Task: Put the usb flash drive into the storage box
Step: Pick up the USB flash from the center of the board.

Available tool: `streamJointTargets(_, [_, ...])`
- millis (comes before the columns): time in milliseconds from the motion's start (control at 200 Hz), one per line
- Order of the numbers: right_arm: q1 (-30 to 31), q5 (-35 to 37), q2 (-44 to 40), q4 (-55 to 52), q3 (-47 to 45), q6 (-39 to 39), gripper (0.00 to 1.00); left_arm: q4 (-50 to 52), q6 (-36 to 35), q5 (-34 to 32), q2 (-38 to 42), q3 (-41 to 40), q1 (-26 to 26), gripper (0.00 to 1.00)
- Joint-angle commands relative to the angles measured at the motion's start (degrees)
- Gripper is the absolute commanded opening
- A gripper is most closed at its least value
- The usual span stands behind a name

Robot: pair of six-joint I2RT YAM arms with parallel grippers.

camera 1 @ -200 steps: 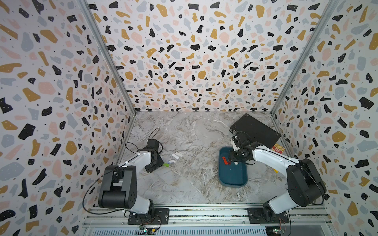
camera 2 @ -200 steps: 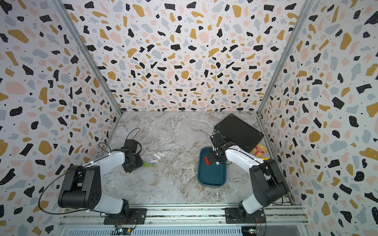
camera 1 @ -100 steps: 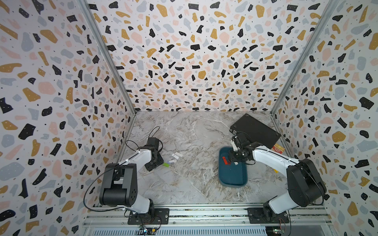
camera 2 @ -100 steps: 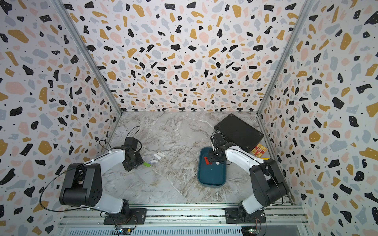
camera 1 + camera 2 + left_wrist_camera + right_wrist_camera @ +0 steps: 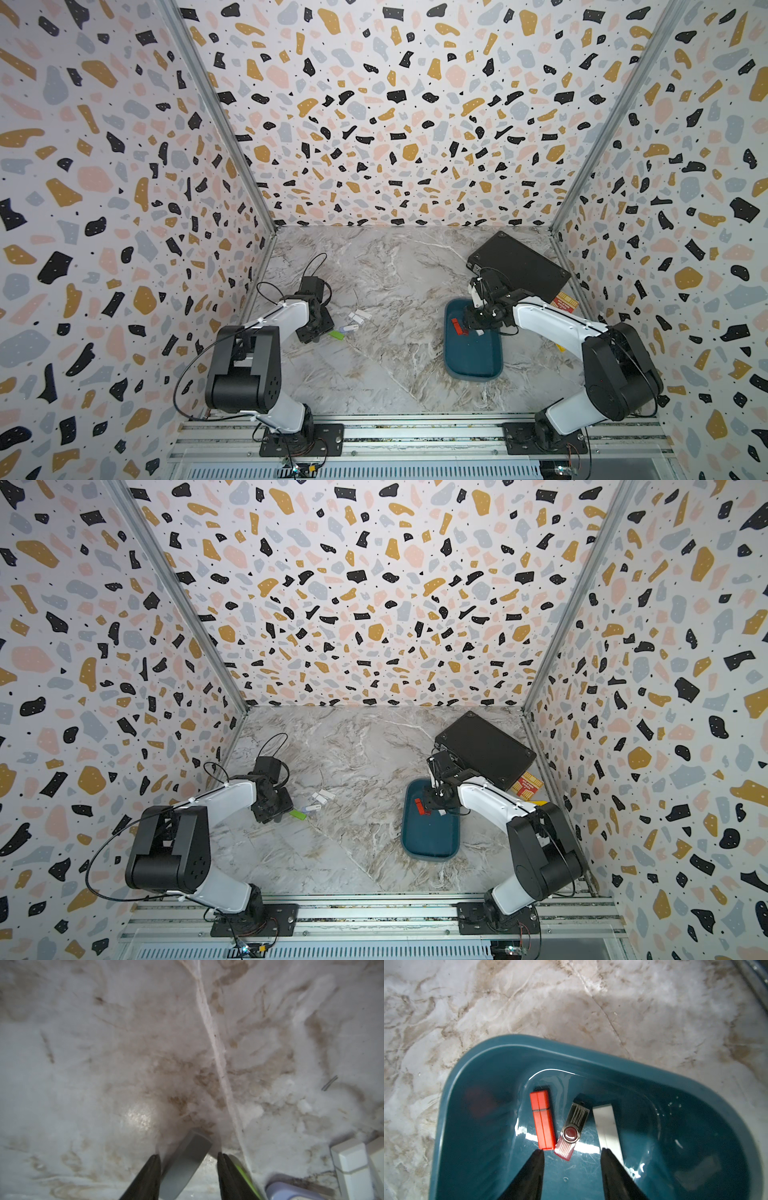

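In the storage box (image 5: 508, 1040) we find the swivel drive (image 5: 572, 1128) just ahead of the right gripper's (image 5: 572, 1153) jaw gap, the capped drive (image 5: 543, 1120) at one tip, the flat drive (image 5: 606, 1126) at the other, while a fourth drive (image 5: 182, 1172) lies between the left gripper's (image 5: 188, 1155) jaws.

storage box (image 5: 591, 1064): red drive (image 5: 543, 1120), swivel drive (image 5: 572, 1130), white drive (image 5: 607, 1128) inside | jaws apart over them

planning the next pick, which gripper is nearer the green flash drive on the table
Left. The left gripper is down at the table with the green flash drive just beside one finger. The right gripper hangs over the storage box, across the table from it.
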State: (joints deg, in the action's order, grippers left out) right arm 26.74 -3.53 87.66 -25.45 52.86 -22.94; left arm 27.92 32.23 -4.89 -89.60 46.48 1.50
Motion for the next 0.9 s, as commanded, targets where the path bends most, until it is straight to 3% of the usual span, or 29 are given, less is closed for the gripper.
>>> streamJointTargets(0, [0.0, -0.1, -1.7, -0.8, 0.1, 0.2, 0.50, 0.1, -0.5, 2.0, -1.9, 0.3, -0.3, 0.42])
streamJointTargets(230, [0.0, -0.1, -2.1, -0.7, 0.1, 0.2, 0.49, 0.7, 0.4, 2.1, -1.5, -0.7, -0.3, 0.36])
streamJointTargets(385, [0.0, -0.2, -2.7, -1.1, -0.1, 0.3, 0.49, 1.7, 1.2, 2.7, -2.4, 0.1, -0.1, 0.23])
streamJointTargets(651, [0.1, 0.9, -4.6, -2.2, 0.7, 0.3, 0.49, 4.7, 2.6, 3.4, 6.2, 0.0, 2.4, 0.19])
streamJointTargets(781, [-0.5, 1.2, -8.2, -2.9, 2.0, 0.6, 0.49, 6.4, 3.8, 6.2, 13.3, 1.6, 10.1, 0.19])
streamJointTargets(891, [-3.2, 2.3, -10.8, -3.4, 2.7, 0.3, 0.48, 6.5, 8.4, 5.1, 19.4, 3.8, 23.9, 0.20])
